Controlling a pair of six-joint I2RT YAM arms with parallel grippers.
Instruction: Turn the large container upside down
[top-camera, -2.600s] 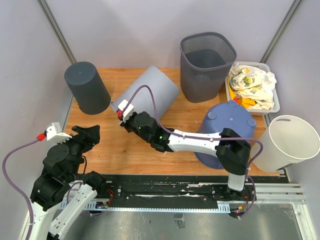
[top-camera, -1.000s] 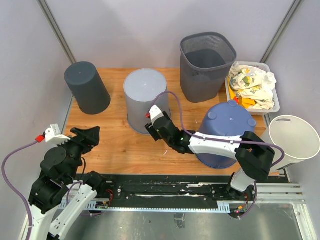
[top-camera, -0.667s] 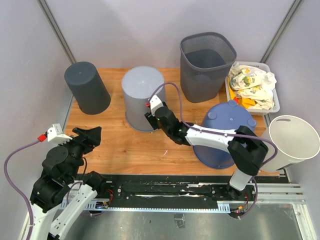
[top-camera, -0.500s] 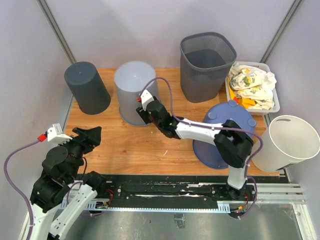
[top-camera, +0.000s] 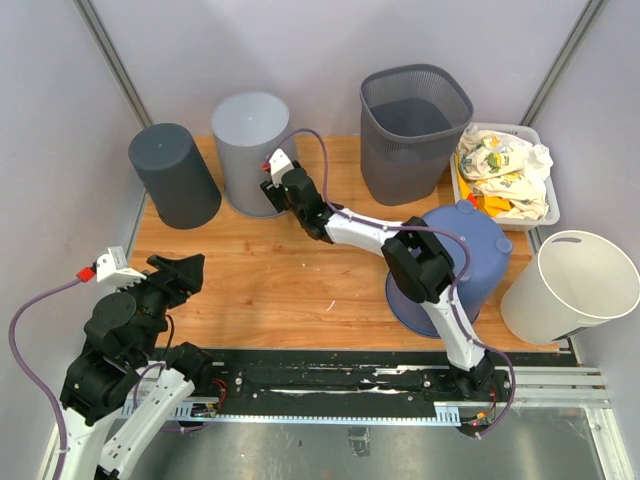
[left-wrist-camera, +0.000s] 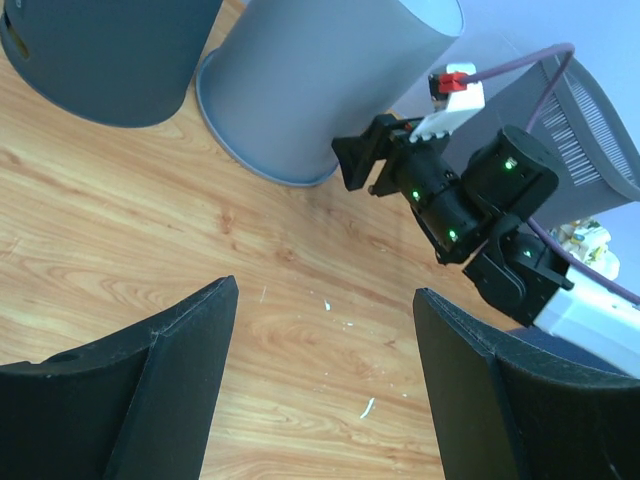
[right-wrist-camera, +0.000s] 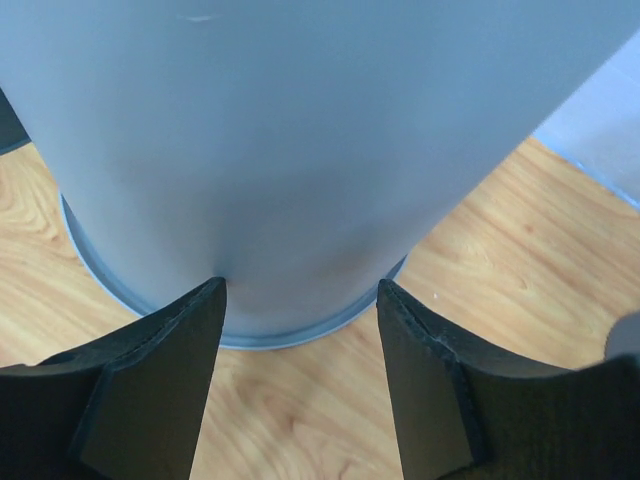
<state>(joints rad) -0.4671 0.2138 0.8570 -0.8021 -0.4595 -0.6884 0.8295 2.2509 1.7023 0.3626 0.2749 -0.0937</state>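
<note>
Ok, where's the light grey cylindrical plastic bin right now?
Top view: light grey bin stands mouth-down at the wooden table's back left, between the dark grey plastic bin and the dark mesh wastebasket, right gripper at its near side.

Overhead cam; wrists share grey bin (right-wrist-camera: 300, 150).

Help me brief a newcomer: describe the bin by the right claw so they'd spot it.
Find the far edge of the wooden table, left of centre. Between a dark grey bin and a mesh basket stands the pale grey bin, mouth down, the right claw at its base. It is lighter than both neighbours and solid-walled.
</note>
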